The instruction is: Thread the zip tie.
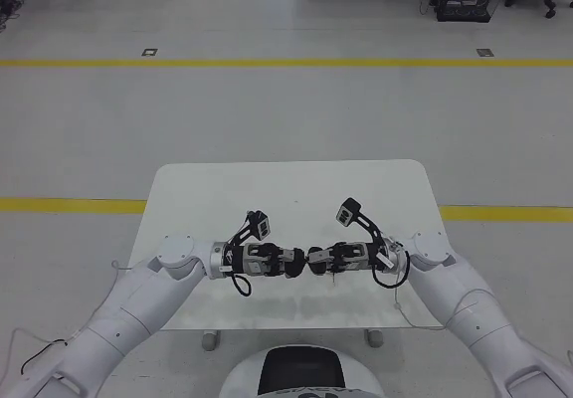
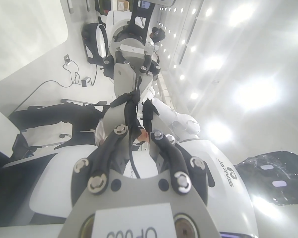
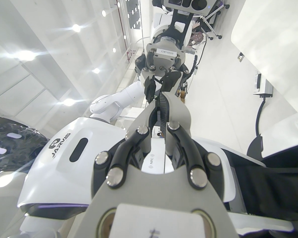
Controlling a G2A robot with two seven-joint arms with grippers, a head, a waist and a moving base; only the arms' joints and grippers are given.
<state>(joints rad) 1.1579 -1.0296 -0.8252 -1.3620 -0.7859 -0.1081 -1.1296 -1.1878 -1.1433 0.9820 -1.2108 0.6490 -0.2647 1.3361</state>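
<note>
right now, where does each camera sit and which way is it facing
top view: above the arms, looking down at the table; both forearms show, left gripper facing right gripper.
left wrist view: on that wrist, looking along its gripper at the right gripper.
right wrist view: on that wrist, looking along its fingers, shut on the zip tie.
shared: both wrist views face each other.

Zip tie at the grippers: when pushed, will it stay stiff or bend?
It probably bends easily: the zip tie is a thin black strand and already curves. It is likely very light, so a push may flick it aside.
</note>
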